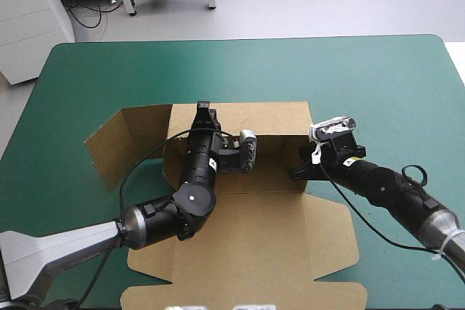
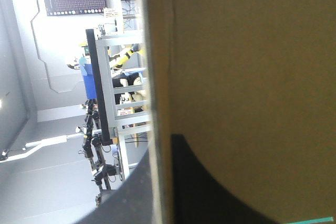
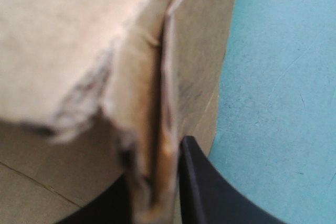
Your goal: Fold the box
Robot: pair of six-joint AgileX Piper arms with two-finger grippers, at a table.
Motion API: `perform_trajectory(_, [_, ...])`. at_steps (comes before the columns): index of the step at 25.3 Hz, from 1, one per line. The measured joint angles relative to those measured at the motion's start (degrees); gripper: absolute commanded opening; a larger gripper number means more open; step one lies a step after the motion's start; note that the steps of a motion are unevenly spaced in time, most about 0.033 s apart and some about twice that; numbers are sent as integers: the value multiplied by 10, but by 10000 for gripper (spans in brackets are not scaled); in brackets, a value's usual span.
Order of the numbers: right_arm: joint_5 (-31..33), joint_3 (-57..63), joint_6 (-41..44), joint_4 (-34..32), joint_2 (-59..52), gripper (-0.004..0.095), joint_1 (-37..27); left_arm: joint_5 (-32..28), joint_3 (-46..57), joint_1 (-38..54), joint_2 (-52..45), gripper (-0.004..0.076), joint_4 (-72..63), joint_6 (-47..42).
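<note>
The left arm [image 1: 65,245] comes in low from the near left, bends sharply at the elbow and runs its forearm straight toward the far side. The left gripper [image 1: 204,109] points away from the robot, its black fingers [image 2: 210,192] all but closed on a wall of the box [image 1: 254,117]. The right arm [image 1: 396,197] reaches in from the near right, sloping down toward the middle, and the right gripper [image 1: 298,172] likewise pinches a wall between nearly closed fingers.
</note>
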Motion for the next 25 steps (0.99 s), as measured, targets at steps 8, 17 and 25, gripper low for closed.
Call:
perform_trajectory(8, [-9, 0, -7, 6, 4, -14, -1, -34, 2, 0, 0, 467, 43, -5])
perform_trajectory(17, [-35, 1, -30, 6, 9, -14, -1, -31, 2, -12, 0, 518, 49, -75])
perform_trajectory(25, [-12, -81, -52, -6, 80, -14, -42, 83, 2, -131, 0, 518, 31, -31])
